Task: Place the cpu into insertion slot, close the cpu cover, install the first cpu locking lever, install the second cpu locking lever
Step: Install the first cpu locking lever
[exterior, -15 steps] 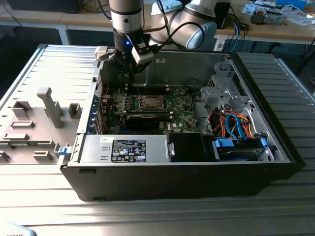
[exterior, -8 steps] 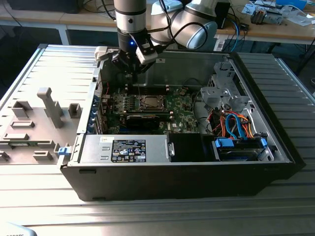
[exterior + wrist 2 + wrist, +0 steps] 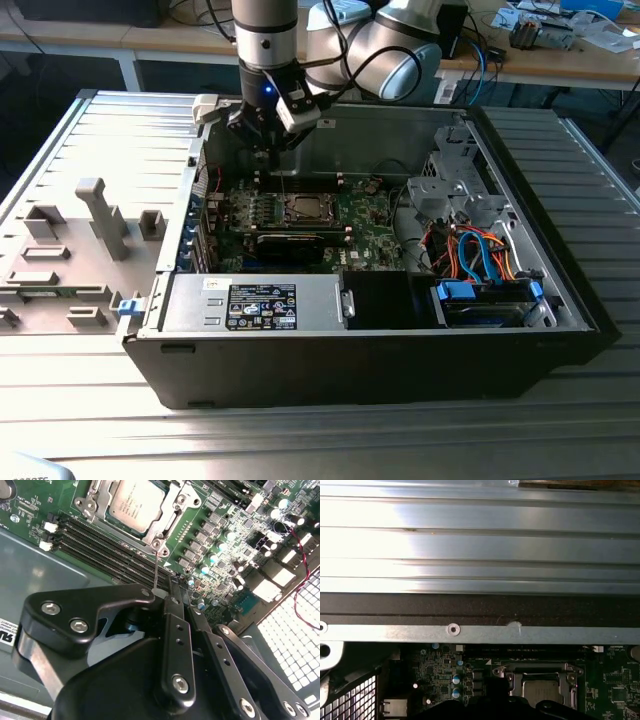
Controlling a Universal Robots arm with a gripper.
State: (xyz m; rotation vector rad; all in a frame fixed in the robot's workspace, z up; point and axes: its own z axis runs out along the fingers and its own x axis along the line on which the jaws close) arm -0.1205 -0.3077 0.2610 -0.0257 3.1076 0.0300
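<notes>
The cpu (image 3: pixel 137 505), a pale silvery square, lies in the socket on the green motherboard (image 3: pixel 360 225) inside the open case. It also shows as the cpu (image 3: pixel 303 208) and the cpu (image 3: pixel 540 692). The cpu cover (image 3: pixel 172 505), a silvery frame, lies flat around it. A thin wire locking lever (image 3: pixel 156 567) stands up from the socket's corner and runs to my fingertips. My gripper (image 3: pixel 167 587) is shut. I cannot tell whether the lever's end is pinched or only touched. In the exterior view my gripper (image 3: pixel 263 150) hangs above the board, toward that view's left of the socket.
Black memory slots (image 3: pixel 100 545) run beside the socket. A power supply (image 3: pixel 260 305) and a drive bay with blue and orange cables (image 3: pixel 480 255) fill the case's near side. The case's metal wall (image 3: pixel 480 555) rises close by. Grey fixtures (image 3: pixel 100 215) stand on the table outside.
</notes>
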